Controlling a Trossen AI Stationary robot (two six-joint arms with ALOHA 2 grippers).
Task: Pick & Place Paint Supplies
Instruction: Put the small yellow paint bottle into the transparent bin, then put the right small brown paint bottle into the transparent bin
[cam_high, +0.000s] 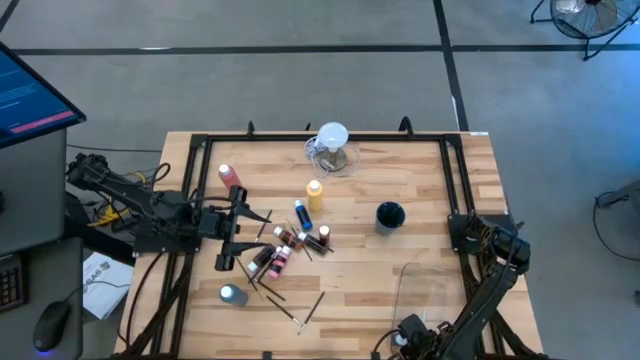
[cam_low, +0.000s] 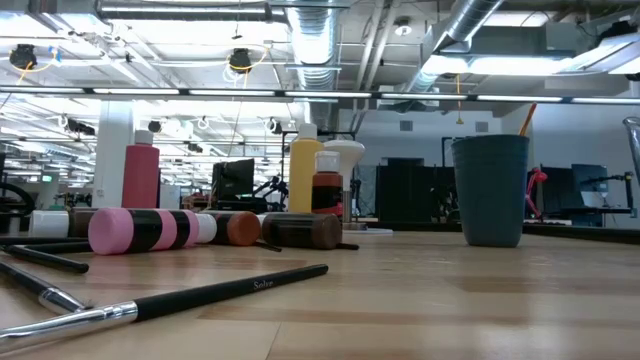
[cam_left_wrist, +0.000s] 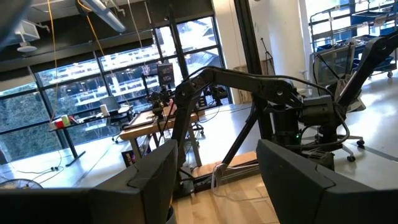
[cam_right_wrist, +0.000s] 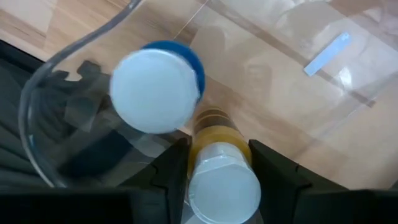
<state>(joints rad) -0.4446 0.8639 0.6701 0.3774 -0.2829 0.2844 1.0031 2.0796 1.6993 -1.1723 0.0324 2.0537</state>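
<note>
- Left gripper (cam_high: 262, 232): fingers (cam_left_wrist: 149, 180) spread, nothing between them, at the left edge of the supply pile.
- Right gripper (cam_right_wrist: 217, 163): fingers closed on a yellow-brown, white-capped paint bottle (cam_right_wrist: 221, 171) over a clear bin (cam_high: 425, 290) near the table's (cam_high: 400, 190) front right edge.
- Brushes (cam_high: 308, 307) lie in front of the pile; bare boards lie right of the dark cup (cam_high: 389, 215).

Table (cam_high: 420, 190) pale wood, smooth; squeeze bottles (cam_low: 141, 175) glossy plastic; cup (cam_low: 490, 190) matt.

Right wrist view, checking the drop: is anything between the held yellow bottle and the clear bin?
Nothing visible. The right tool grips the small white-capped yellow paint bottle over the clear plastic bin; a blue white-capped bottle inside sits close beside it, not beneath.
</note>
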